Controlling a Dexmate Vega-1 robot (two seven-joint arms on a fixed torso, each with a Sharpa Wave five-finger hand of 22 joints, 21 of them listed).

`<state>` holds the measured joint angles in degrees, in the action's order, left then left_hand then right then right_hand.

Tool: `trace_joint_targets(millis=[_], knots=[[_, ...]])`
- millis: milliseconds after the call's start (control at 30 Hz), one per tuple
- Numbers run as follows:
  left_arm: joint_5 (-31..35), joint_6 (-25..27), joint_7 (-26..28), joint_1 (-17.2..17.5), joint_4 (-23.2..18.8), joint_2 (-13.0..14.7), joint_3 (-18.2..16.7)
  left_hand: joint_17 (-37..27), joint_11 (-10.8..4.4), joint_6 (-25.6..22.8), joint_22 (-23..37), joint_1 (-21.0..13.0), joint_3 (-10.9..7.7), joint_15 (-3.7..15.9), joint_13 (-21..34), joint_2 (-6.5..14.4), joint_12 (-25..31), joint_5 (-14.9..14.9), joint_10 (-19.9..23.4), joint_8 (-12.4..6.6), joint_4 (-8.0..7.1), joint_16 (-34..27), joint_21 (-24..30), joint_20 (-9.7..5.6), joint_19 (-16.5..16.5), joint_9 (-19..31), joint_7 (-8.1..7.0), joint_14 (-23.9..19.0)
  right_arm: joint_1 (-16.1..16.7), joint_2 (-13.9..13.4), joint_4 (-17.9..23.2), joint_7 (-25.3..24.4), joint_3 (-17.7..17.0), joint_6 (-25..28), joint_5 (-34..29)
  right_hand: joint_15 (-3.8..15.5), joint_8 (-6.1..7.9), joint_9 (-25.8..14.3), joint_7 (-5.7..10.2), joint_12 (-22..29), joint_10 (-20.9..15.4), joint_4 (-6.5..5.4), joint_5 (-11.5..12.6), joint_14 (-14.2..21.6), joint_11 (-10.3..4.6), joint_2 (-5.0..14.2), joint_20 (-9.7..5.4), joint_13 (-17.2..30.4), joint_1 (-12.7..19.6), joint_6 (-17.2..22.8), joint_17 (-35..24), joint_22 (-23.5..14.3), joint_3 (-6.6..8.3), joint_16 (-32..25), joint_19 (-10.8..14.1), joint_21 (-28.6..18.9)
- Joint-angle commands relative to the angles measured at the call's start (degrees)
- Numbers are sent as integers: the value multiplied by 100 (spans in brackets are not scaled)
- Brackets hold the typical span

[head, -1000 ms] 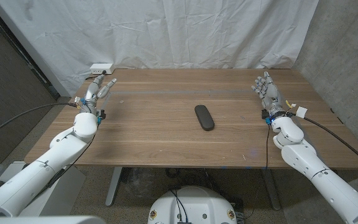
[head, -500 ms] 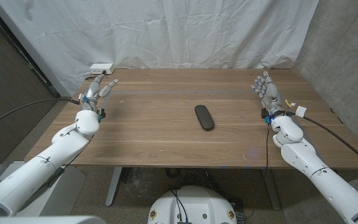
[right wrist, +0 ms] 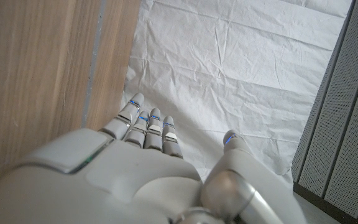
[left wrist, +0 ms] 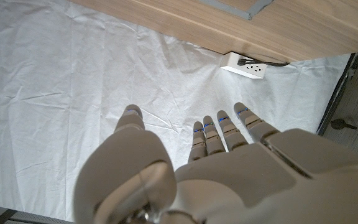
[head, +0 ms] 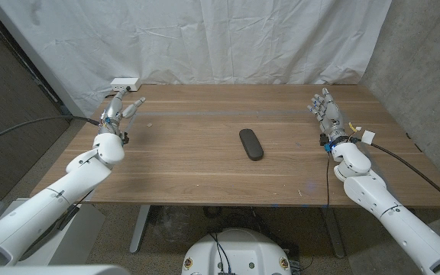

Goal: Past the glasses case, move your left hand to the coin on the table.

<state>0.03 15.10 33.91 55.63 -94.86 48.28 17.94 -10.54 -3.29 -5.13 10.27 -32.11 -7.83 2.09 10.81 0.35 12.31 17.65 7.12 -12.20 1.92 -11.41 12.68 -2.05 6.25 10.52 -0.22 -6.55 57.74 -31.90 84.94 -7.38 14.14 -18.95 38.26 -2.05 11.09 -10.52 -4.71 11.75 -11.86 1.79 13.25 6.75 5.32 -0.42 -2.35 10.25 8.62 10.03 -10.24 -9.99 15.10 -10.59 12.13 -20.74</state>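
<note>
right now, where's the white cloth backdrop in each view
Head view: the white cloth hangs behind the far edge of the wooden table.
Left wrist view: it lies beyond the left hand, meeting the table edge.
Right wrist view: it lies beyond the right hand, beside the table.
Shared landmark: the wooden table.
</note>
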Motion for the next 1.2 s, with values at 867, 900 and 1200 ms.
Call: trace_joint_targets(millis=[867,900,1200], knots=[[1395,1823,-57,-501,-460,164,740,-12,-99,-193,18,-110,29,229,13,-39,5,138,144,-15,61,-7,-11,-447,157,35,-97,-165,114,81,-150,137,-73,-215,167,-8,13,-16,0,18,-38,16,34,20,-5,28,-49,23,-21,74,-30,-24,-36,-22,54,66],[1440,1874,-74,-521,-475,176,770,-12,-100,-194,18,-111,29,224,13,-40,5,140,145,-15,61,-6,-12,-446,156,35,-97,-164,106,81,-159,127,-72,-215,156,-8,12,-16,0,18,-38,16,34,21,0,28,-49,23,-21,72,-30,-24,-36,-22,55,67],[1599,2168,-186,-640,-466,165,892,-12,-118,-225,20,-126,33,223,13,-42,7,161,167,-21,70,0,-21,-438,142,35,-104,-165,72,35,-111,153,-84,-220,132,-10,13,-16,-2,19,-42,19,34,21,4,32,-46,23,-21,78,-29,-24,-39,-22,65,80]])
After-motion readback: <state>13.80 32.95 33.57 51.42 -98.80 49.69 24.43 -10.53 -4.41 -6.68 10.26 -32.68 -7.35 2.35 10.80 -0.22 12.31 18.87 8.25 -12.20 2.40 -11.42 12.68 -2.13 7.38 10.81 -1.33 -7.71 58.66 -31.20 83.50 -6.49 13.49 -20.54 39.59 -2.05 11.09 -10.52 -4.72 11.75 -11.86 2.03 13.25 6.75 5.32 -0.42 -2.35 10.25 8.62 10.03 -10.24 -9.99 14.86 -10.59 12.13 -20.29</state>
